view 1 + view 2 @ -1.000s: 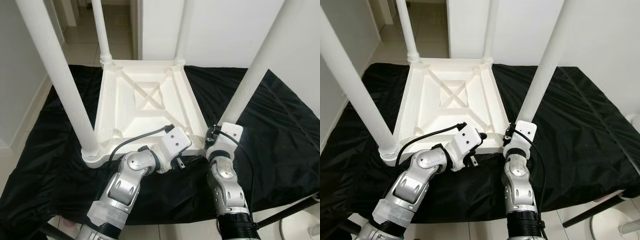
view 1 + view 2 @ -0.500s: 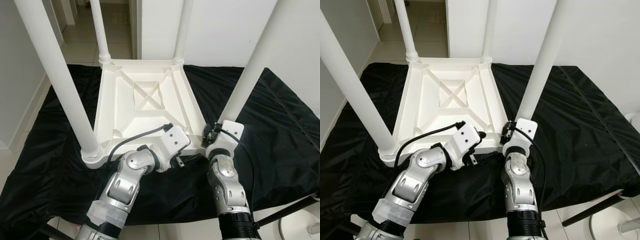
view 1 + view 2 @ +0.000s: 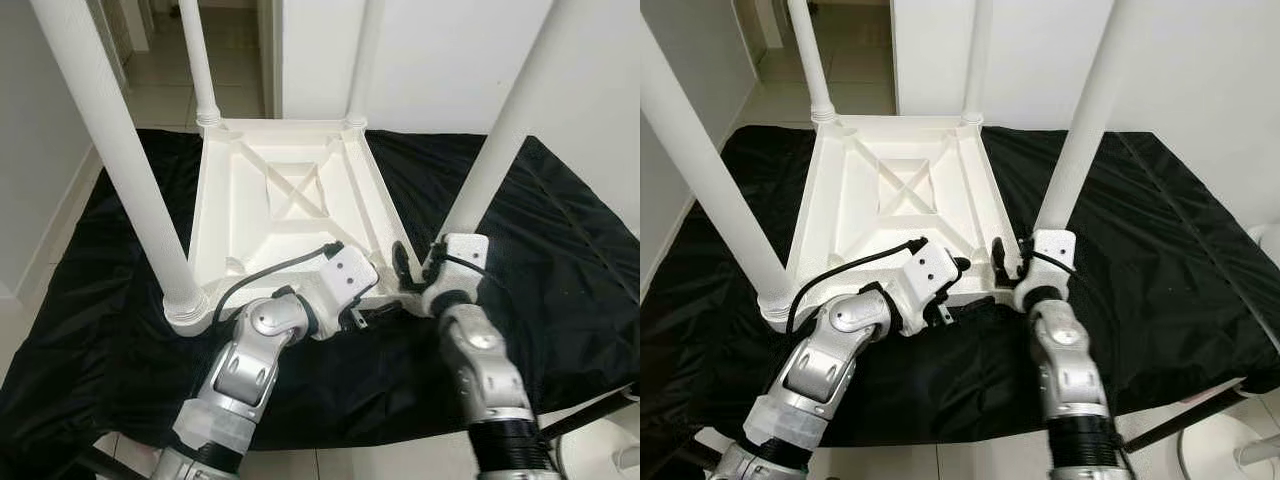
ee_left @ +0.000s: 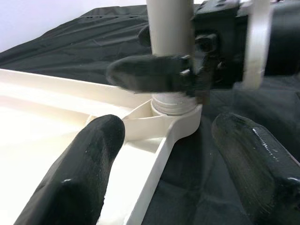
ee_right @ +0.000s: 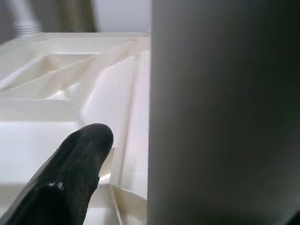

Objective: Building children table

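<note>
A white children's table [image 3: 250, 210] lies upside down on a black cloth, its legs pointing up. My right gripper [image 3: 410, 275] is at the base of the near right leg [image 3: 500, 140], open around it just above the screw collar [image 4: 176, 103]. One of its fingers [image 4: 150, 72] crosses the front of the leg. In the right wrist view the leg [image 5: 220, 112] fills the side beside one finger [image 5: 70, 173]. My left gripper [image 3: 375, 310] is open at the table's front rim next to that corner, one finger [image 4: 84, 168] over the underside, the other outside.
The black cloth [image 3: 560, 250] covers a low platform whose front edge runs just below my arms. Three more white legs stand up: near left [image 3: 120, 150], far left [image 3: 200, 60] and far right [image 3: 365, 60]. Tiled floor and white walls lie behind.
My right forearm has swung out to the right and the wrist has turned around the leg's base. The left gripper has edged slightly closer to that corner.
</note>
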Robot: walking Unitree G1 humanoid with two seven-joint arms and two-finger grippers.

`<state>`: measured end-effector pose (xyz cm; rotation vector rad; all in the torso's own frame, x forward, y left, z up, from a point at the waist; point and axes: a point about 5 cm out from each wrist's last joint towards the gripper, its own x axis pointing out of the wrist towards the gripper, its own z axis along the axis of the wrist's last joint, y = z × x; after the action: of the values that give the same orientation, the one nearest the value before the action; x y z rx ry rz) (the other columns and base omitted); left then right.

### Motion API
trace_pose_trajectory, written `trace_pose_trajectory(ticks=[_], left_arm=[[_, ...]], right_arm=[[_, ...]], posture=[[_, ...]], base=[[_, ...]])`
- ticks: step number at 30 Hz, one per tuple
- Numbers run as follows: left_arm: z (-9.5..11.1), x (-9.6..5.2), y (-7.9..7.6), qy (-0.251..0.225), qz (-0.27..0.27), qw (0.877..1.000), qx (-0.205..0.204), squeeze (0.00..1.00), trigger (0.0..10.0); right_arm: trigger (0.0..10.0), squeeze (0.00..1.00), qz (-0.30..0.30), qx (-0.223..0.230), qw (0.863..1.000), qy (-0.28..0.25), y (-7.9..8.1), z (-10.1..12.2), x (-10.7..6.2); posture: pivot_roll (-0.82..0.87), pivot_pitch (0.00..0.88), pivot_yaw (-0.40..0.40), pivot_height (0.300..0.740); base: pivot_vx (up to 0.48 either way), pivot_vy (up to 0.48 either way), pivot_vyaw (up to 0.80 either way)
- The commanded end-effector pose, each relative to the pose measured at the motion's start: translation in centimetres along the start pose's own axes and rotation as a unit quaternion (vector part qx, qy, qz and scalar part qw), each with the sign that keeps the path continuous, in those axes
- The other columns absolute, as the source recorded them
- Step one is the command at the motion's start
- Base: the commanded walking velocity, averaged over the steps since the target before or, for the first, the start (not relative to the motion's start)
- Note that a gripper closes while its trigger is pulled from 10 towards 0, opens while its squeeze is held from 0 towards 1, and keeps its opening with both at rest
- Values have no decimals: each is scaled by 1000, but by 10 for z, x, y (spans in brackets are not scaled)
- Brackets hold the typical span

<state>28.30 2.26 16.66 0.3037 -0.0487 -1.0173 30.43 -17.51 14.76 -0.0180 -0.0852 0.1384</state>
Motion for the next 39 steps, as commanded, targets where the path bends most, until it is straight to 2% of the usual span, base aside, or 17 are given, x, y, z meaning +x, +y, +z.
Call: trace_pose_trajectory(ticks=[1, 3, 4, 5, 8, 15, 19, 23, 24, 25, 26, 39], left_arm=[[3, 1, 8, -3, 74, 997, 0, 0, 10000], [3, 1, 8, -3, 74, 997, 0, 0, 10000], [4, 2, 9, -4, 73, 997, 1, 0, 10000], [4, 2, 9, -4, 73, 997, 1, 0, 10000], [5, 2, 10, -5, 74, 997, 3, 0, 10000], [5, 2, 10, -6, 74, 997, 3, 0, 10000], [6, 3, 11, -7, 71, 997, 4, 0, 10000], [7, 4, 11, -8, 71, 997, 5, 0, 10000], [7, 4, 11, -8, 71, 997, 5, 0, 10000], [7, 4, 11, -9, 71, 997, 5, 0, 10000], [7, 4, 11, -9, 71, 997, 4, 0, 10000], [7, 5, 9, -10, 69, 998, 2, 0, 10000]], right_arm=[[10000, 0, 28, -4, 1000, -9, -2, -1, -2], [10000, 0, 28, -4, 1000, -9, -2, -1, -2], [10000, 0, 69, -7, 998, -6, -5, -1, -5], [10000, 0, 69, -7, 998, -6, -5, -1, -5], [10000, 0, 125, -14, 992, 6, -11, -2, -8], [10000, 0, 147, -16, 989, 12, -13, -2, -8], [10000, 0, 211, -60, 975, 47, -25, -8, -1], [10000, 0, 234, -74, 968, 58, -30, -12, 1], [8039, 0, 242, -84, 964, 67, -32, -15, 1], [8039, 0, 248, -92, 962, 74, -34, -18, 0], [0, 0, 254, -96, 959, 79, -36, -19, 0], [0, 0, 290, -114, 945, 101, -46, -26, -5]], posture=[[-23, 1, -53, 740], [-23, 1, -53, 740], [-25, 0, -51, 740], [-25, 0, -51, 740], [-25, 0, -50, 740], [-25, 0, -49, 740], [-27, 0, -41, 740], [-27, 0, -41, 740], [-25, 0, -41, 740], [-25, 0, -41, 740], [-25, 0, -42, 740], [-33, 0, -41, 740]], base=[[0, 0, 0], [0, 0, 0], [0, 0, 0], [0, 0, 0], [0, 0, 0], [0, 0, 0], [0, 0, 0], [0, 0, 0], [0, 0, 0], [0, 0, 0], [0, 0, 0], [0, 0, 0]])
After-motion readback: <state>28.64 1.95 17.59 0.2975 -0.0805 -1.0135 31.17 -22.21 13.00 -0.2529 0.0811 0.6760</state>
